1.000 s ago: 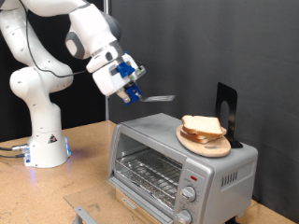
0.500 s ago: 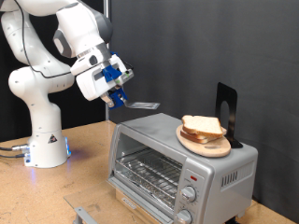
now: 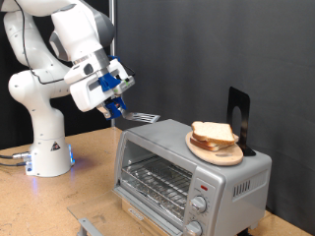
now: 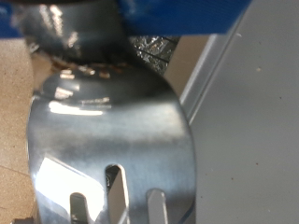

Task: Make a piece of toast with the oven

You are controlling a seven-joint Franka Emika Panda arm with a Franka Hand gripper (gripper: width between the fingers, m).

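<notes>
My gripper is shut on the handle of a metal spatula. It holds the spatula in the air above the oven's left top corner in the exterior view. The slotted blade fills the wrist view. The silver-grey oven stands on the wooden table, and its wire rack shows at the front. Its grey top also shows in the wrist view. Stacked bread slices lie on a round wooden board on the oven's top. No single piece of toast is in view.
A black stand rises behind the board. The robot's white base stands at the exterior view's left on the table. A grey metal part lies at the bottom edge. A dark curtain hangs behind.
My gripper has moved to the exterior view's left and down with the spatula, away from the bread on the board. The oven and the bread have not moved.
</notes>
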